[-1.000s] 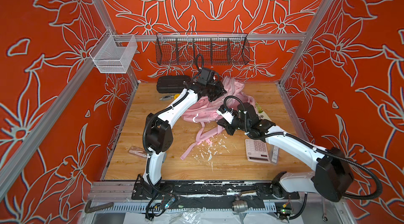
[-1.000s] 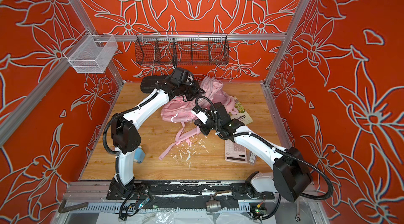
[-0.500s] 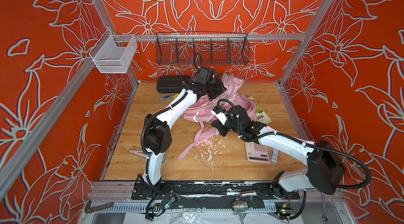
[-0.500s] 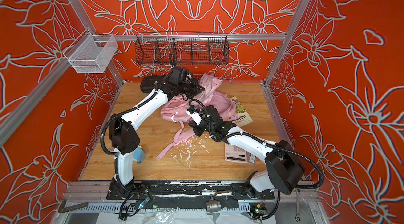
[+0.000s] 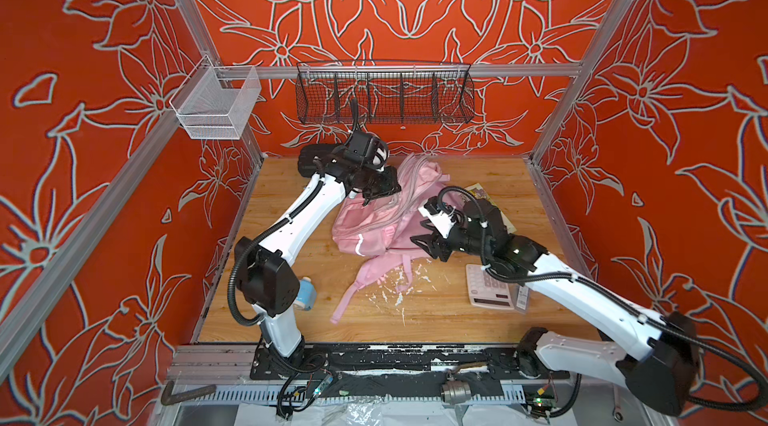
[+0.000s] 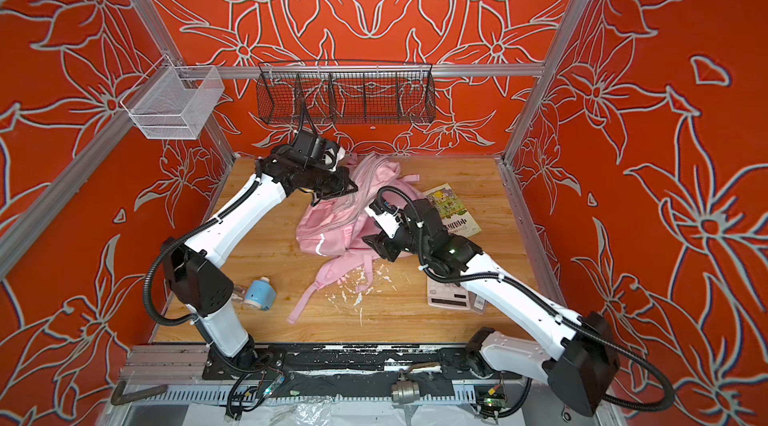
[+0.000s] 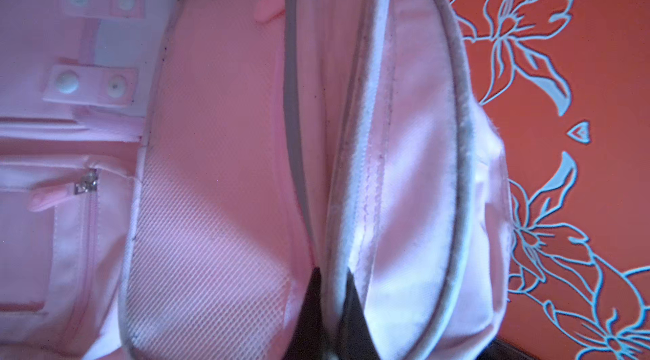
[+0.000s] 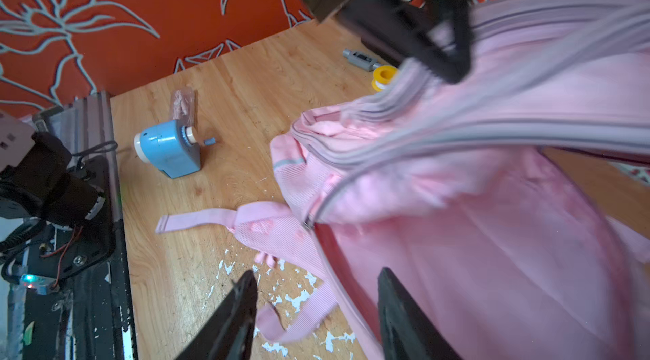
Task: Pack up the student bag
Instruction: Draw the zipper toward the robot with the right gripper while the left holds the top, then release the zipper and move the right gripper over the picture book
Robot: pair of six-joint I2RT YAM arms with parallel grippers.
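- Looking down on a wooden tabletop (image 5: 436, 322) boxed in by orange floral walls; at 6 o'clock its near edge meets a black mounting rail (image 5: 395, 355) carrying both arm bases.
- Bare wood runs along that near edge between the bases, with white flecks (image 5: 395, 297) scattered toward the centre.
- At 8 o'clock, close to the left edge, a blue pencil sharpener (image 6: 259, 294) lies beside the left arm's elbow.
- At 4 o'clock a pale calculator (image 5: 486, 294) lies partly under the right arm.
- Just right of centre, the right gripper (image 8: 316, 272) has its jaws spread apart, gripping nothing; the bag's rim shows in the gap.
- At the centre the student bag (image 5: 365, 232) slumps on the wood: soft pale pink fabric, grey-white zipper trims, pink mesh lining, straps trailing toward 7 o'clock.
- At 2 o'clock a green-covered book (image 6: 449, 205) lies partly hidden by the right arm; bare wood separates it from the right edge.
- At the bag's 12 o'clock end, the left gripper (image 5: 372, 197) has its jaws closed on the bag's zipper edge, holding it raised.
- Beside the bag, near that gripper, sit a yellow tape roll (image 8: 385, 75) and a grey tool (image 8: 358, 58).
- At 11 o'clock a black case (image 5: 309, 153) sits against the far wall, behind the left arm.
- On the far wall at 12 o'clock hangs a black wire basket (image 5: 384, 97) of five compartments; the wall pattern shows through it.
- At 10 o'clock a white mesh basket (image 5: 216, 107) hangs by the corner post.
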